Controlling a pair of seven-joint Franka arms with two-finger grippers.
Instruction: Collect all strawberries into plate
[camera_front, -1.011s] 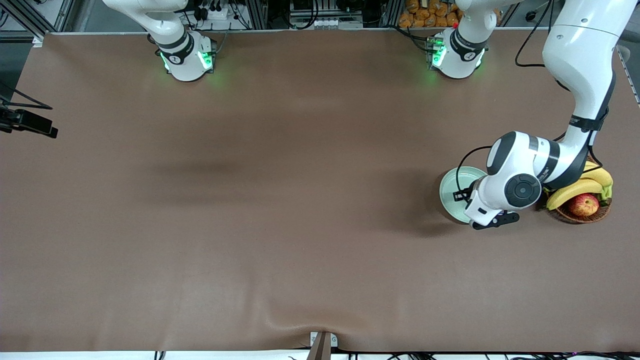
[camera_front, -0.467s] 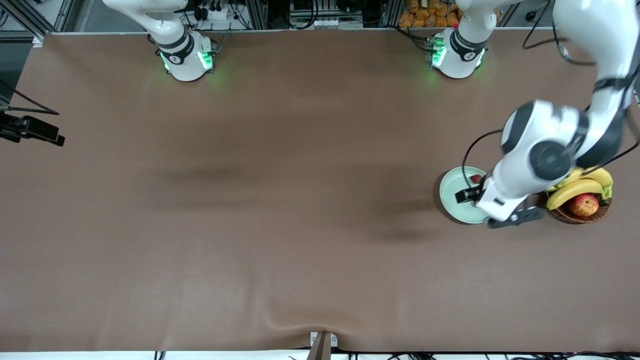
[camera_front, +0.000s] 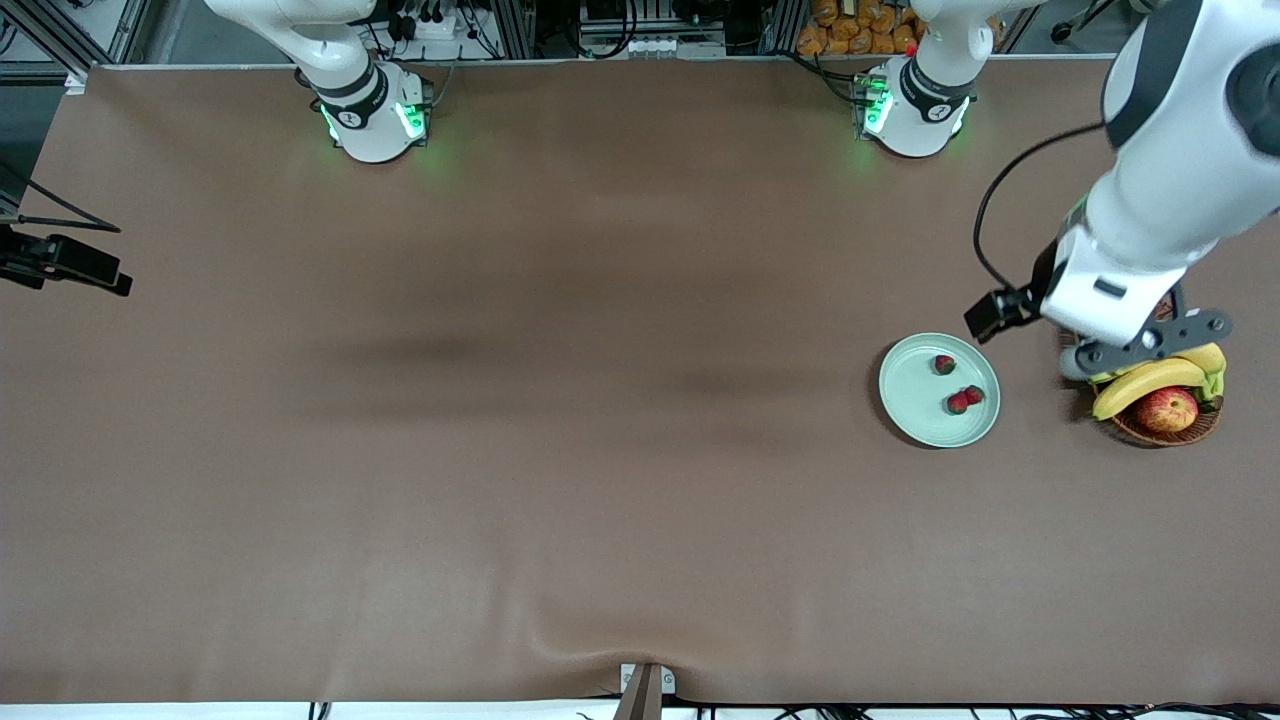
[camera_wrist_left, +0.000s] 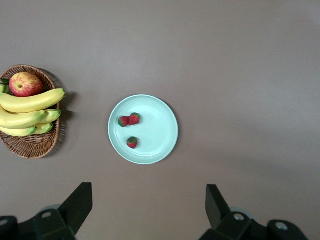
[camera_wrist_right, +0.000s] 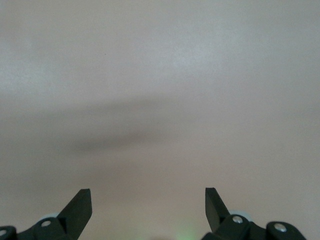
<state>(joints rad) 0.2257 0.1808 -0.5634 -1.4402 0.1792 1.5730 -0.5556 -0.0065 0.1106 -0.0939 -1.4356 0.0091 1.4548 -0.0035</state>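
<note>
Right gripper (camera_wrist_right: 148, 200) spread wide and empty over bare table (camera_front: 500, 400), arm just waiting. Three strawberries (camera_front: 958, 390) sitting in the mint plate (camera_front: 915, 395) toward the left arm's edge, beside the banana basket (camera_front: 1165, 432). Left gripper (camera_wrist_left: 149, 205) high above it all, also wide, holding nothing.

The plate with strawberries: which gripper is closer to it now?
Left. The left gripper hangs open, empty, high beside the plate, near the basket. The right gripper, open, waits over bare table at the right arm's end.
</note>
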